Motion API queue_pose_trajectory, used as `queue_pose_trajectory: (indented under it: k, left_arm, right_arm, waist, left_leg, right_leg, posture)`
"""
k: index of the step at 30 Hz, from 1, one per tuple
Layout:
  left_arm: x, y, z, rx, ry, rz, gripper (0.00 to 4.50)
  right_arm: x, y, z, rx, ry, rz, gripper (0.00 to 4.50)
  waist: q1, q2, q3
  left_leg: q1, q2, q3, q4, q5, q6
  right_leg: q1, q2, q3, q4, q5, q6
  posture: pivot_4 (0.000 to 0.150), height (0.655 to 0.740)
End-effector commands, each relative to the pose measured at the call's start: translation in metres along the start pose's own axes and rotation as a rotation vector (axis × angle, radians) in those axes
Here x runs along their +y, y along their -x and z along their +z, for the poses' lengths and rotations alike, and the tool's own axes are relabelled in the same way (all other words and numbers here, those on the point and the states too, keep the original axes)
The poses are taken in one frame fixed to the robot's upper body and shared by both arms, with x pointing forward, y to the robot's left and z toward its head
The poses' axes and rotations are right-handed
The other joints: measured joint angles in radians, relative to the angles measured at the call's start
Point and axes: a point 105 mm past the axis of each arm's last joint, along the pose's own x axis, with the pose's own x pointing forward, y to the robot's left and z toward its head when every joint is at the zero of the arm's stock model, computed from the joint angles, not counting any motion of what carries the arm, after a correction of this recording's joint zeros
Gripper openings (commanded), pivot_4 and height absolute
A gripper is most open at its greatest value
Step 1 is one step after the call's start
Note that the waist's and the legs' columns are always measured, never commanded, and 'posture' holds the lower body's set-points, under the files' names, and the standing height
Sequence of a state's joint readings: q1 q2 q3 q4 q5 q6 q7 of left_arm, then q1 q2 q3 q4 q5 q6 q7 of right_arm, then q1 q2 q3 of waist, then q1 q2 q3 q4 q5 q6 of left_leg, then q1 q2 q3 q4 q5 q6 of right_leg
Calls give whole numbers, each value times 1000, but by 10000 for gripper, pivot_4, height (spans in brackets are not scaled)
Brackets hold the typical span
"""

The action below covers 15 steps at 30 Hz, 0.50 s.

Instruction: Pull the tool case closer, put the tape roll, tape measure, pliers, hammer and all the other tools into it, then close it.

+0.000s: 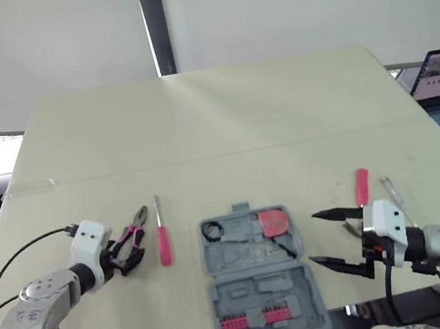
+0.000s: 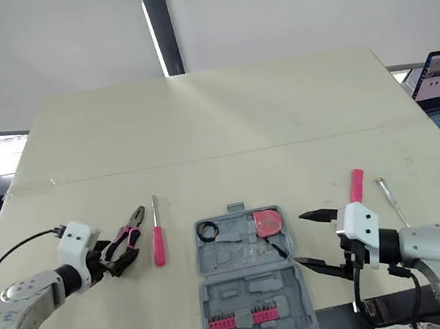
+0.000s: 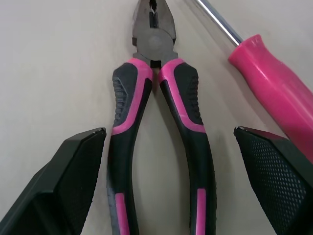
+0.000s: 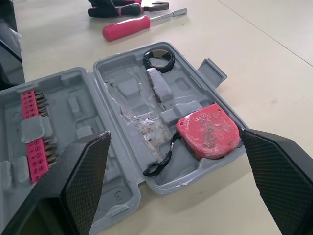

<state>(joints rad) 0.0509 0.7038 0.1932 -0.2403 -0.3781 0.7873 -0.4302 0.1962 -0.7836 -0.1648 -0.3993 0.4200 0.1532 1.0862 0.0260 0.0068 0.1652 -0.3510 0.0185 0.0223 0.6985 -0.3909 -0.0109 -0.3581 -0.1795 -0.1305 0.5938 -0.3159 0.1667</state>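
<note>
Though spread — left gripper (image 3: 169, 131) astride pliers (image 3: 152, 49)

I look forward and down from the head through the two eye views. They sit side by side, so both take in the whole pale surface (image 1: 223, 123) from well back, with the open tool case (image 1: 309, 282) at its near edge. The right eye's picture is slightly shifted against the left's.

My left wrist view looks along the left tool (image 3: 168, 139), very close to the surface, facing the pliers (image 3: 156, 122) and a pink-handled screwdriver (image 3: 274, 83).

My right wrist view looks along the right tool (image 4: 174, 136) from low and near. It faces across the case towards those same pliers and screwdriver, which the head views also share.
</note>
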Motion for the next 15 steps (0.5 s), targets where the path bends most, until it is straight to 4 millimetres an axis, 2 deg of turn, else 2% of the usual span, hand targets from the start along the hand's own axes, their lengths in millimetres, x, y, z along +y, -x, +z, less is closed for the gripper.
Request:
queue_pose_trajectory:
  k: [1,7,13,15]
  left_arm:
    - [1,-3,10,-27,-23,1,45000]
    - [-1,-11,13,-17,-38,-6,45000]
    - [0,-10,10,5,-32,7,45000]
    - [0,-9,8,11,-29,12,39532]
  right_arm:
    - [-1,4,11,-16,48,-22,44556]
    - [2,6,10,-13,42,-32,44556]
    - [3,6,10,-13,39,-40,44556]
    - [3,6,10,-12,38,-42,45000]
  waist:
    - [0,0,0]
    - [0,0,0]
    - [-1,0,0]
    - [-2,0,0]
  left_leg:
    - [0,0,0,0,0,0]
    - [0,0,0,0,0,0]
    - [0,0,0,0,0,0]
    - [0,0,0,0,0,0]
  right_leg:
    - [0,0,0,0,0,0]
    - [0,0,0,0,0,0]
    - [0,0,0,0,0,0]
    - [0,0,0,0,0,0]
  posture:
    - [1500,7373]
    - [1500,7373]
    - [1500,7373]
    - [1500,7373]
